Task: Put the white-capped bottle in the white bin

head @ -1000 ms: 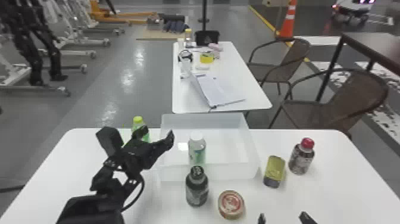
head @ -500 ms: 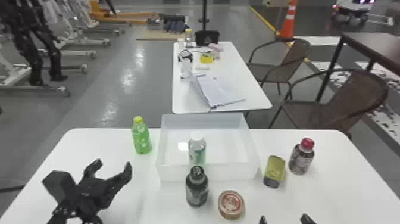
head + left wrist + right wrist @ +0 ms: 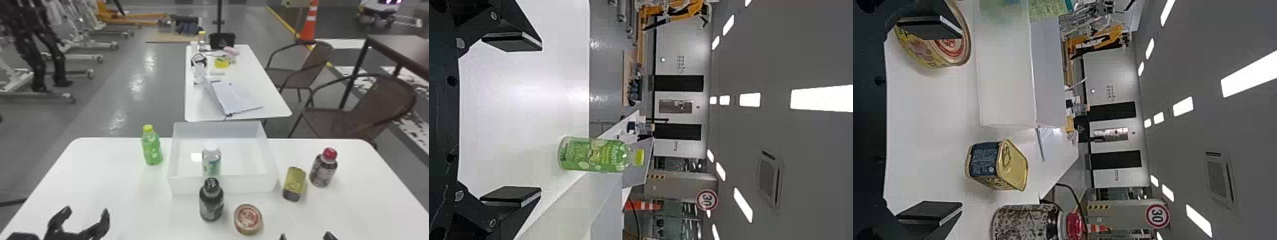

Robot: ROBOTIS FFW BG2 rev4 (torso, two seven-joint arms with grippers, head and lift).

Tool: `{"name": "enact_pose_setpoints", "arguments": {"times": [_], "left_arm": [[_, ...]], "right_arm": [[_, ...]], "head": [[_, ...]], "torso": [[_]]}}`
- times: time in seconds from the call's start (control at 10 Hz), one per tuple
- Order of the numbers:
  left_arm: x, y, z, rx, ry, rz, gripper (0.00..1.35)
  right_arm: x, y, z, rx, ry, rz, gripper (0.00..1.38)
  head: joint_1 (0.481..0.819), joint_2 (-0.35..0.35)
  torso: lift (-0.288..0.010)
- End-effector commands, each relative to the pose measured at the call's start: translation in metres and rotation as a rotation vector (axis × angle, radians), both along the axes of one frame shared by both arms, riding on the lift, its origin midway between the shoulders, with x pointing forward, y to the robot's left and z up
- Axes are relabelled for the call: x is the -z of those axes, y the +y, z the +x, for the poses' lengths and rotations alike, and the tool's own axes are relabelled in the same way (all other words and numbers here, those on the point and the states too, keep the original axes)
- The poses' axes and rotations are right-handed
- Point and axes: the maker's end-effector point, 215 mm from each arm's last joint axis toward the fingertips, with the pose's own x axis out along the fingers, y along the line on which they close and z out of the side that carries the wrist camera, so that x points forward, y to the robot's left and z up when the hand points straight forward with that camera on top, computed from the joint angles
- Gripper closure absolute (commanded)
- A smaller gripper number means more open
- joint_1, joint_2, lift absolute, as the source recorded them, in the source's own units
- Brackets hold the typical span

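Over the white surface (image 3: 134,191), your left claw (image 3: 85,211) has drawn back toward you from beside the white bin (image 3: 252,185), open and empty like your right claw (image 3: 305,236), while the white-capped bottle (image 3: 211,162) still stands inside the bin.

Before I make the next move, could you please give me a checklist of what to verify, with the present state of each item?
1. White-capped bottle inside the white bin: ok.
2. That bottle upright: ok, cap on top.
3. Left gripper open and empty: ok, over the table's near left part.
4. Right gripper open and empty: ok, nothing between its fingers.
5. Green bottle upright: ok, outside the bin, to its left.
6. Gap between the black-capped bottle and the bin's front wall: cannot tell, as its cap hides part of that wall.
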Motion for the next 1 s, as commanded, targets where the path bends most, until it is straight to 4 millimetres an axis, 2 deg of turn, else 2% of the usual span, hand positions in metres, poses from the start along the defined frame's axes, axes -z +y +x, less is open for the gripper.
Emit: {"name": "enact_pose_setpoints", "arguments": {"times": [0.0, 0.2, 0.9], "left_arm": [[0.014, -0.001, -0.019, -0.005, 0.027, 0.013, 0.26], [0.016, 0.007, -0.029, -0.051, 0.022, 0.019, 0.26], [0.019, 0.000, -0.028, -0.041, 0.029, 0.006, 0.26]], "right_arm": [[0.001, 0.000, -0.002, 0.001, 0.003, 0.002, 0.09], [0.002, -0.003, -0.005, 0.009, 0.007, 0.001, 0.09], [0.002, -0.004, -0.005, 0.010, 0.007, -0.001, 0.09]], "head": [[0.549, 0.000], [0.549, 0.000], [0.549, 0.000]], "torso": [[-0.100], [-0.100], [-0.100]]}}
